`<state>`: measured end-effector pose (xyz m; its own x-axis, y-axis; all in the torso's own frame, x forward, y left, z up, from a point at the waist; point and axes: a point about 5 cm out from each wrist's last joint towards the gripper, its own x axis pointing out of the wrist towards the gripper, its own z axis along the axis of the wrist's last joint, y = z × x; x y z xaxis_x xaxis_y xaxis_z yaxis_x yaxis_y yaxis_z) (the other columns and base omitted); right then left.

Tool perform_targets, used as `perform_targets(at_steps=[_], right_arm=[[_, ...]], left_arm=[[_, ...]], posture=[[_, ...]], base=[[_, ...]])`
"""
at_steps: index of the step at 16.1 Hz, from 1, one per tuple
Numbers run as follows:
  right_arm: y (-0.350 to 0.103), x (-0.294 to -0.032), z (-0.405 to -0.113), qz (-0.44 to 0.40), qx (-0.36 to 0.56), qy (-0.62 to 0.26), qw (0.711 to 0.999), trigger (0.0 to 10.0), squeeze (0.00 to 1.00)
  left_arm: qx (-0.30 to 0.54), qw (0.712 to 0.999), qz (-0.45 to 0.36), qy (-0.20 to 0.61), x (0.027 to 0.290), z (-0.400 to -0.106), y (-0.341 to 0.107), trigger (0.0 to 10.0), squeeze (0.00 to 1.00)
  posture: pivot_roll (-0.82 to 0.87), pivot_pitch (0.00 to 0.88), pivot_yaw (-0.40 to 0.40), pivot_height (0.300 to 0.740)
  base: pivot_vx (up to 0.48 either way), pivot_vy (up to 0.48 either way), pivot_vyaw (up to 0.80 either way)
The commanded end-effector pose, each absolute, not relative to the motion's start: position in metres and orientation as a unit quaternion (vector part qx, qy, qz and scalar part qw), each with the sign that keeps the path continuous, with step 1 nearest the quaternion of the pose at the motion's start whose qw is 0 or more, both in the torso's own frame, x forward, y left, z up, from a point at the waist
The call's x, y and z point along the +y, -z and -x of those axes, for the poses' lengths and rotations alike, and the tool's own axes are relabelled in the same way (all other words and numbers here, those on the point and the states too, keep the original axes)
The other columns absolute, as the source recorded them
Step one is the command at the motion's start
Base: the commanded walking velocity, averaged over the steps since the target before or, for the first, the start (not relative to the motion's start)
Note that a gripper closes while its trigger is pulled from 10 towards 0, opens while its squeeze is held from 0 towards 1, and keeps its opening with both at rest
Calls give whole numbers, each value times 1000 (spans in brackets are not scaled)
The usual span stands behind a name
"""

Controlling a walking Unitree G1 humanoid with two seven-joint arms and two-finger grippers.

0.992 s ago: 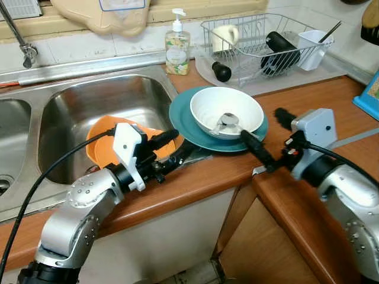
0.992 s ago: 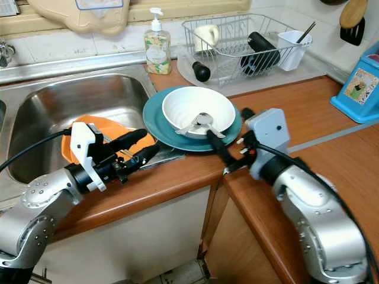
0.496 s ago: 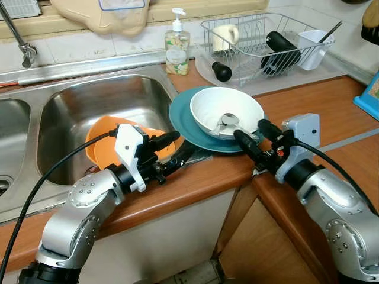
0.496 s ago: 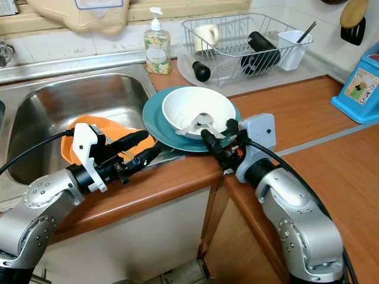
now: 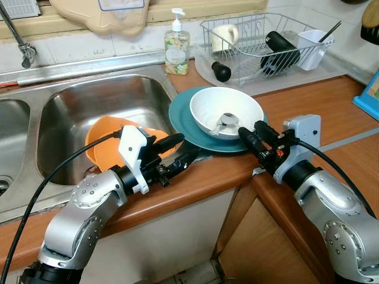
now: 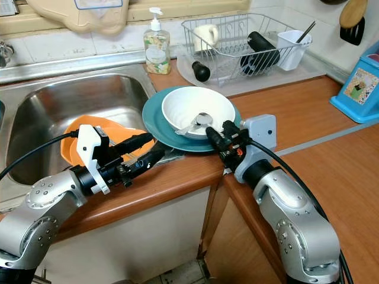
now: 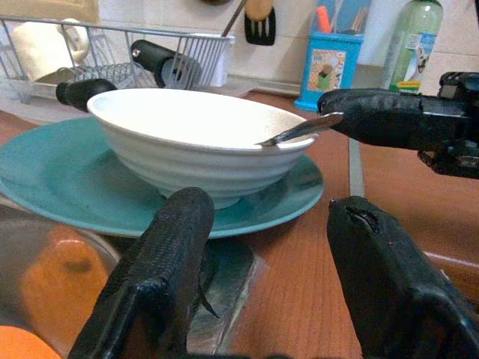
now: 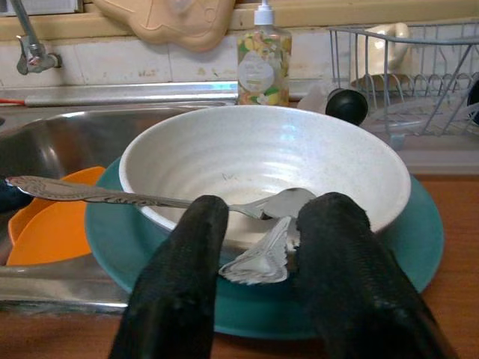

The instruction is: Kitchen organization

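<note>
A white bowl (image 5: 213, 106) sits on a teal plate (image 5: 180, 115) on the wooden counter beside the sink. Silver spoons (image 5: 228, 123) lie in the bowl. One spoon's handle end (image 8: 254, 265) sticks out over the bowl's right rim. My right gripper (image 5: 249, 127) is at that rim, partly open around this handle (image 8: 262, 224). My left gripper (image 5: 188, 147) is open and hovers low at the plate's left edge, over the sink rim, holding nothing (image 7: 269, 206). An orange plate (image 5: 109, 142) leans inside the sink, behind my left wrist.
At the back right a wire dish rack (image 5: 260, 41) holds a cup, a black bottle and a white caddy. A soap bottle (image 5: 177, 47) stands behind the plate, with the steel sink (image 5: 89, 100) to its left. A blue box (image 5: 370, 94) is at the far right.
My right gripper moved left to the bowl's rim and its fingers closed partway from wide apart around the spoon handle. My left gripper edged slightly toward the plate.
</note>
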<state>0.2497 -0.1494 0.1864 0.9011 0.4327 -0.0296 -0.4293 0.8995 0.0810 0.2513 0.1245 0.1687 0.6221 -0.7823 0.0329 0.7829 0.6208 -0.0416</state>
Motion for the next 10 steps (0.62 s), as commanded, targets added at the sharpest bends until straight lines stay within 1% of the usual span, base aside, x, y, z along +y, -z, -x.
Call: perform_targets(at_steps=[1, 4, 10], right_arm=[[-185, -152, -249, -42, 31, -213, 976, 0, 0], [-186, -151, -250, -43, 32, -213, 975, 0, 0], [-187, -152, -249, -37, 32, -214, 976, 0, 0]], left_arm=[[-7, 892, 23, 451, 122, -249, -173, 10000, 0], [5, 881, 48, 471, 120, -243, -174, 10000, 0], [-3, 882, 28, 470, 119, -244, -177, 10000, 0]], posture=[[-144, 0, 31, 740], [-148, 0, 30, 740], [-151, 0, 30, 740]], base=[[0, 0, 0], [0, 0, 0], [0, 0, 0]])
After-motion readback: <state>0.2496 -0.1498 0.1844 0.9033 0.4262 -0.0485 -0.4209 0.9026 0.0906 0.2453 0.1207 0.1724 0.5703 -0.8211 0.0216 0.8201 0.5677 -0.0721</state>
